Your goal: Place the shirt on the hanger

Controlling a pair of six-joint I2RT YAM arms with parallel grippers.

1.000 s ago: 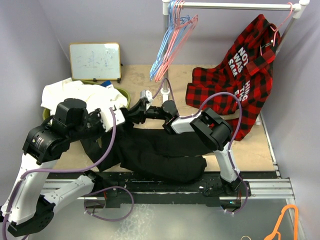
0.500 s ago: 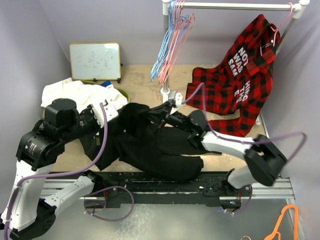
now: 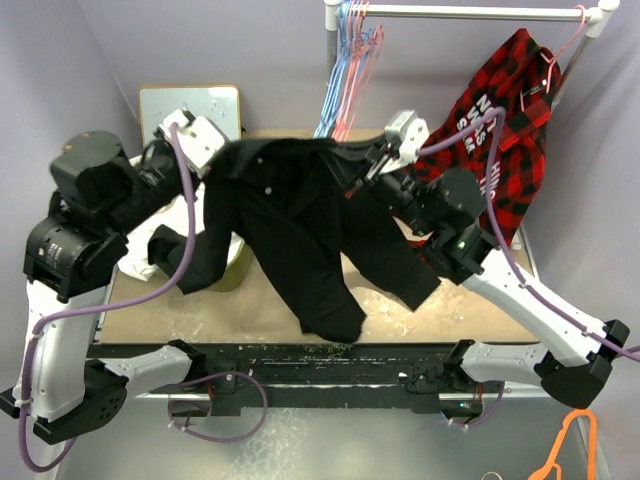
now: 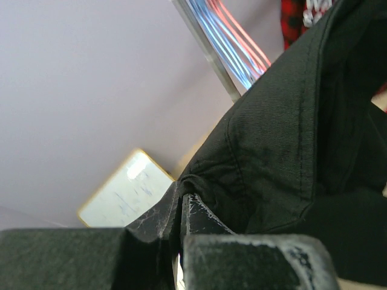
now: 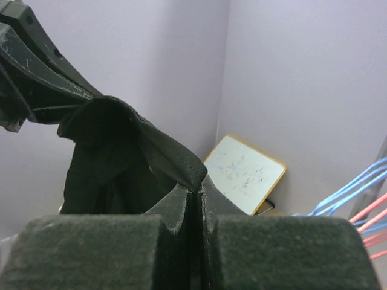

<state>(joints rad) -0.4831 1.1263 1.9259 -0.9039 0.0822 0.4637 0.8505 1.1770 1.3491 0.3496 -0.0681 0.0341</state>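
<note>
Your left end effector (image 3: 226, 152) is clamped shut on the shirt (image 3: 300, 230) at one top corner, and your right end effector (image 3: 362, 165) is pinched on the other. The shirt hangs stretched between them, just in front of and below the rail (image 3: 470, 12). The pink hanger (image 3: 352, 80) hangs on that rail, behind the shirt.

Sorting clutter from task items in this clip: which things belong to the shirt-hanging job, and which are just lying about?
Job: black shirt, pink hanger.
Lying about: plaid shirt, whiteboard, white garment, orange hanger, blue hangers.
</note>
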